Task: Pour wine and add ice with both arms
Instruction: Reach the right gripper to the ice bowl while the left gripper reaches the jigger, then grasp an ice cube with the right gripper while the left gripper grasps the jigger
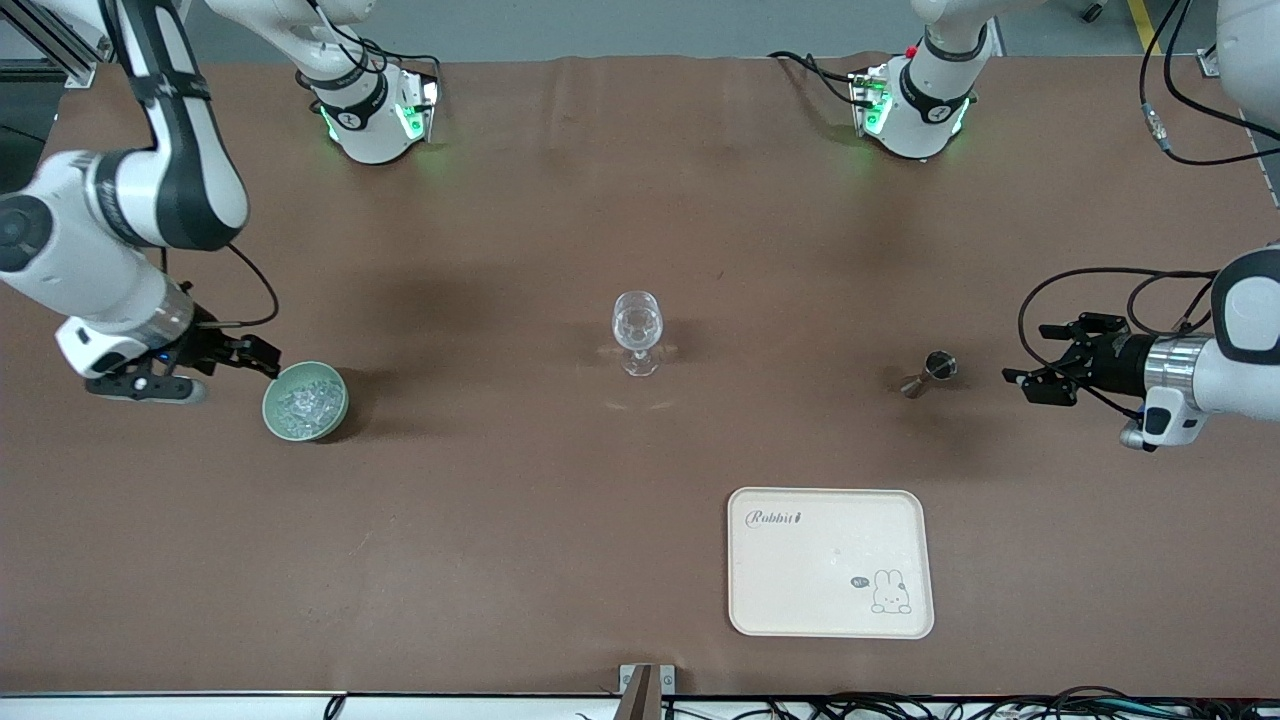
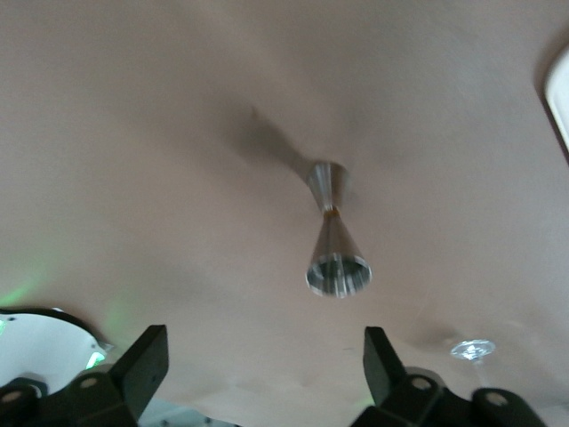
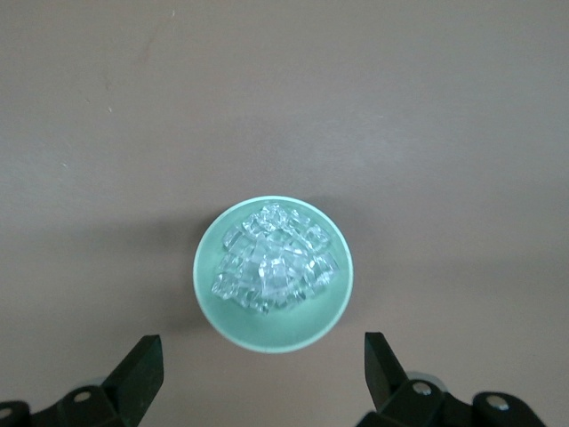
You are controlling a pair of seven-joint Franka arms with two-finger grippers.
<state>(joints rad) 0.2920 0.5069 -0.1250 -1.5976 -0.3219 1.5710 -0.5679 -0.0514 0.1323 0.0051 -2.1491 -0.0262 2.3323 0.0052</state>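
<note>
The steel jigger [image 1: 930,372] stands on the brown table toward the left arm's end; it also shows in the left wrist view [image 2: 333,240]. My left gripper [image 1: 1030,355] [image 2: 265,356] is open and empty, higher than the jigger and a short gap from it. The pale green bowl [image 1: 335,418] [image 3: 267,334] holds several ice chunks [image 1: 305,405] [image 3: 276,267] toward the right arm's end. My right gripper [image 1: 262,358] [image 3: 264,365] is open and empty, well above the bowl's rim. The clear stemmed glass [image 1: 637,330] [image 2: 472,350] stands mid-table between them.
A cream tray [image 1: 830,560] with a rabbit print lies nearer to the front camera than the jigger; its corner shows in the left wrist view [image 2: 560,98]. Both arm bases stand along the table's back edge. Cables hang by the left arm.
</note>
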